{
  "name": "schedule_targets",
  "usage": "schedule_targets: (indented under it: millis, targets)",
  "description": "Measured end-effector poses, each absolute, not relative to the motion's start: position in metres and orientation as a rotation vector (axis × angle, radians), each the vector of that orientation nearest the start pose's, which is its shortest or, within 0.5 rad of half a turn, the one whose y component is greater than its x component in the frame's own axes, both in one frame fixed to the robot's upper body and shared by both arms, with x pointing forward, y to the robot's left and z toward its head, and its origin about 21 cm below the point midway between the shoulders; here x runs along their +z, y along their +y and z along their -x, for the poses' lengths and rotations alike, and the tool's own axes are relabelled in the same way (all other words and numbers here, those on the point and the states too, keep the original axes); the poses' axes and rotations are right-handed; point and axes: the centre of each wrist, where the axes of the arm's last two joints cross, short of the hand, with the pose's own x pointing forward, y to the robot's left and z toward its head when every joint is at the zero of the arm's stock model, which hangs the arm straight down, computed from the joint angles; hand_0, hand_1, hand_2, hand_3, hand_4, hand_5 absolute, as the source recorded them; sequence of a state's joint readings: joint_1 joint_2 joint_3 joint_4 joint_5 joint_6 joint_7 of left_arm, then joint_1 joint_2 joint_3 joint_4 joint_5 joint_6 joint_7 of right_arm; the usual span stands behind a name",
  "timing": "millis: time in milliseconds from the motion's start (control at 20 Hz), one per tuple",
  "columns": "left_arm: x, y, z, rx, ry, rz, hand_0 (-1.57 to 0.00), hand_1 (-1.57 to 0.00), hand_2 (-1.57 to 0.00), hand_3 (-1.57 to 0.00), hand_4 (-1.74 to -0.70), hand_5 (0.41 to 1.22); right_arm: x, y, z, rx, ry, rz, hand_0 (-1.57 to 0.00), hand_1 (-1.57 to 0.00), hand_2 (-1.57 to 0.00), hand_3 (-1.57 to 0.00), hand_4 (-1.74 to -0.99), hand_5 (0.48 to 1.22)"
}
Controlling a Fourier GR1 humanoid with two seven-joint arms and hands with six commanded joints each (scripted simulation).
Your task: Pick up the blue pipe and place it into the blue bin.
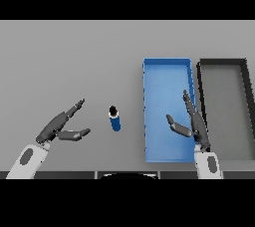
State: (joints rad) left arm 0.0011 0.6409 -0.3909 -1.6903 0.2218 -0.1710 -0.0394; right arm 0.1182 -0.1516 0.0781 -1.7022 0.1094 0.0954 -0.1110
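Both hands (pixel 59 125) (pixel 193 121) open; blue pipe (pixel 114 118) upright beside blue bin (pixel 167 62)

Matt grey table (pixel 74 56), smooth blue bin (pixel 167 69), glossy blue pipe (pixel 115 120), matt dark bin (pixel 222 63)

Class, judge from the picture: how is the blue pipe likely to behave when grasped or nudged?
The blue pipe looks short and rigid, so probably stiff. It seems to stand on end, so a nudge may tip it; being round, it would then likely roll.

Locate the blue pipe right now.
In the head view the blue pipe stands on the grey table, between the left hand and the blue bin, untouched.
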Motion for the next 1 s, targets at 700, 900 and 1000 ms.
schedule_targets:
  millis: [700,900,1000]
  targets:
    - [0.003,0.192,-0.237,-0.847,-1.381,0.342,0.0,0.0,0.0,0.0,-1.12,0.45,0.014,-0.254,-0.213,0.29,-1.677,0.075,0.0,0.0,0.0,0.0,-1.273,0.607]
    - [-0.011,0.169,-0.247,-0.856,-1.382,0.35,0.0,0.0,0.0,0.0,-1.08,0.442,0.012,-0.252,-0.211,0.299,-1.671,0.066,0.0,0.0,0.0,0.0,-1.265,0.597]
    - [-0.013,0.162,-0.255,-0.866,-1.414,0.347,0.0,0.0,0.0,0.0,-1.08,0.459,0.011,-0.255,-0.212,0.289,-1.659,0.077,0.0,0.0,0.0,0.0,-1.264,0.598]
